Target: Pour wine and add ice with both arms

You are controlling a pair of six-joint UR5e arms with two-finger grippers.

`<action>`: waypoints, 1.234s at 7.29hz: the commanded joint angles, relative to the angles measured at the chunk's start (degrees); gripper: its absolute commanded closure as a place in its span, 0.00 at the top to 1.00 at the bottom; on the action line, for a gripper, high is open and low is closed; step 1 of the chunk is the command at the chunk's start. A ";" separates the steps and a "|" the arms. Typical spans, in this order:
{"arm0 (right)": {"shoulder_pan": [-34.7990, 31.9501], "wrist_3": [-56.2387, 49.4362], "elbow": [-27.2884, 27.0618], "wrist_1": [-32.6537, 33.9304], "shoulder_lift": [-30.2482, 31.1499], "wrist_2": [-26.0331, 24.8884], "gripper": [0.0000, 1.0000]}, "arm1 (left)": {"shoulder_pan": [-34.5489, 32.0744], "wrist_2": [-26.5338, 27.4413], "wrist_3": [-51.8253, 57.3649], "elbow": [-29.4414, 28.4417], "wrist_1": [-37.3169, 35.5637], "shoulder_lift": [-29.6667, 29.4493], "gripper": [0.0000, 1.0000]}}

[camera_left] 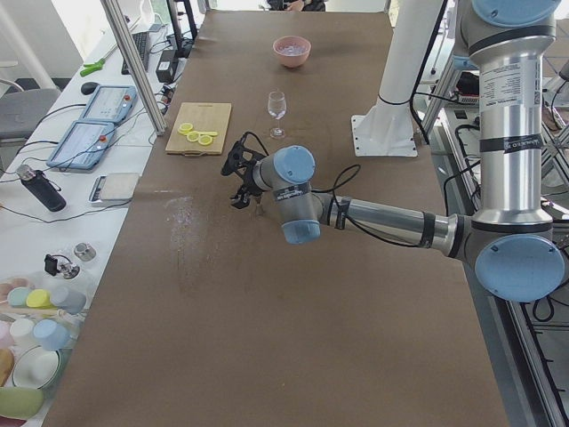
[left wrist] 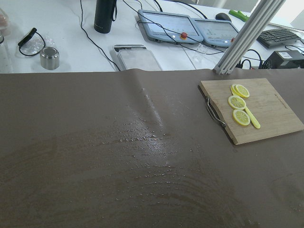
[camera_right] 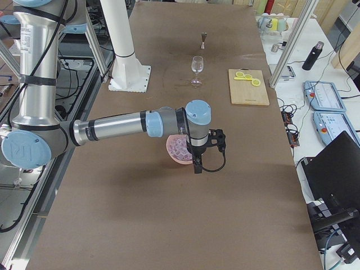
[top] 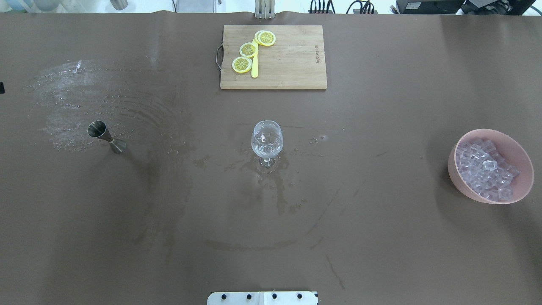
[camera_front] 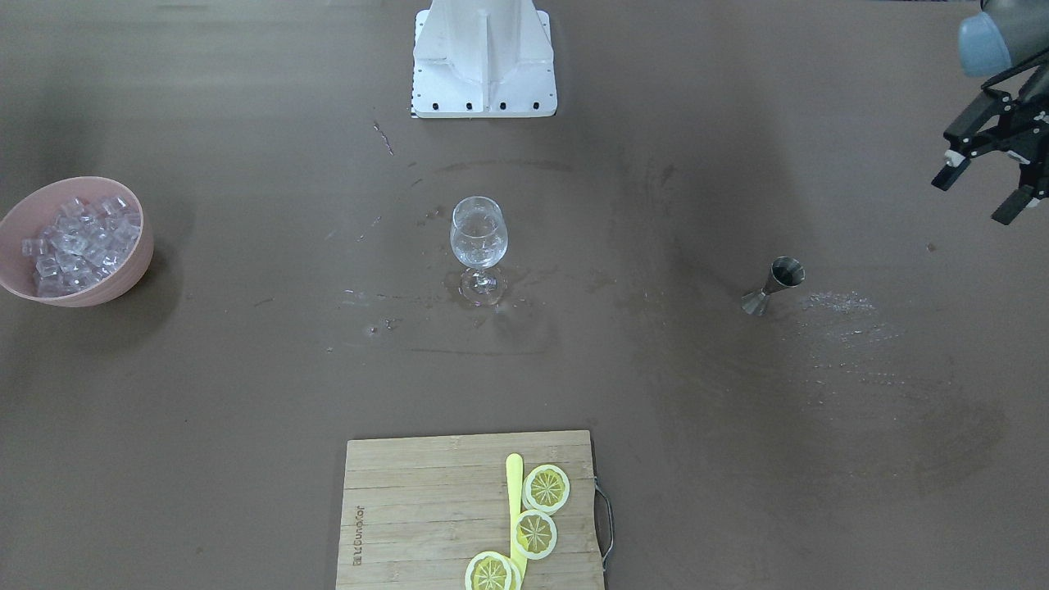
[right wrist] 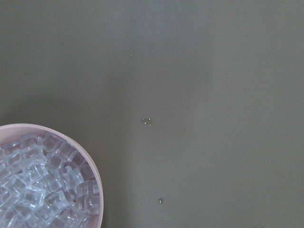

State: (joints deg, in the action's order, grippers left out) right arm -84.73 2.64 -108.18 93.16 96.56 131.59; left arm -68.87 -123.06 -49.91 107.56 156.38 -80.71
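Ice [top: 487, 169] lies piled in a pink bowl [top: 459, 183] at the robot's right end of the counter [top: 381, 237]. The cubes look light, hard and slick, so one is probably best pinched across flat opposite faces. The left gripper [camera_front: 975, 198] has its fingers spread and empty, and hangs near a steel jigger [top: 106, 136]; the left arm [camera_left: 382, 218] reaches out low. The right gripper [camera_right: 196, 163] points down just beside the bowl; its fingers' state cannot be told. A stemmed glass [top: 266, 140] stands mid-counter.
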 commanded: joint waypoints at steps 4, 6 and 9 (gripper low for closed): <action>-0.09 0.00 -0.01 0.00 0.47 0.95 1.00 | 27.59 39.83 0.34 6.08 -1.78 7.31 0.96; -0.09 0.00 0.07 0.00 0.47 0.95 1.00 | 35.62 52.17 0.43 5.99 -1.78 8.02 0.96; -0.09 0.00 0.25 0.00 0.47 0.95 1.00 | 43.63 64.07 -0.44 5.64 -2.40 7.06 0.97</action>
State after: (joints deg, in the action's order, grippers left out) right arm -84.81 2.64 -108.01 93.16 97.03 132.54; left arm -28.32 -62.81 -49.61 113.38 154.13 -72.99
